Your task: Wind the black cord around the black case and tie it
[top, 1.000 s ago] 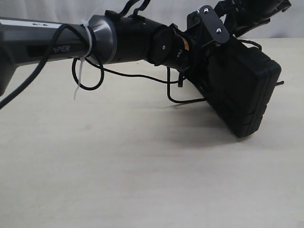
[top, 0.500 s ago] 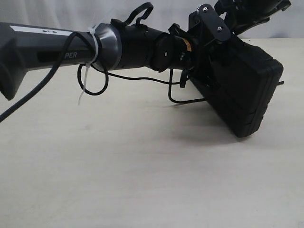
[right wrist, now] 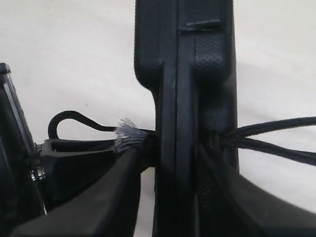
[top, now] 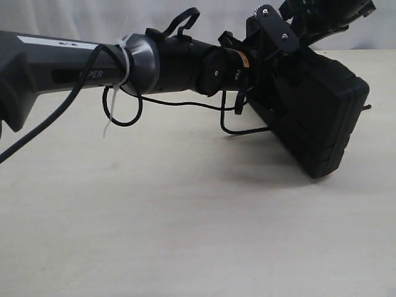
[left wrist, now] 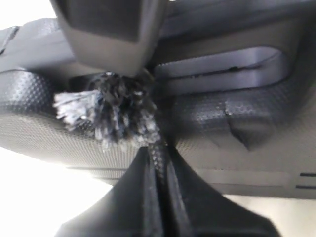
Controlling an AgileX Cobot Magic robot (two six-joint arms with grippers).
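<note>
- Since a second ago, the left arm has pushed right toward the load, carrying its white zip tie [top: 117, 93] with it. The flat, rectangular, matte black plastic case [top: 318, 117] has edged right a touch.
- The case sits at the far right, tilted on edge over the pale table [top: 154, 235]. I cannot tell whether its low corner touches.
- My right gripper [right wrist: 174, 163] is pressed onto the case's edge, one finger on each side.
- My left gripper [left wrist: 157, 154] has its fingers squeezed together on the long, thin, matte black cord [left wrist: 159, 165], just behind its frayed tuft [left wrist: 106, 111] and right beside the case's moulded handle cutout [left wrist: 232, 64].
- Two strands of the cord run off the opposite face in the right wrist view, so I judge the wrap is on and the tie is in hand.
- The next move calls for the right gripper to leave the case and move away to the right while the left keeps hold of the tufted end at the case. The pinch sits close to the end, so I would hold it steady.
</note>
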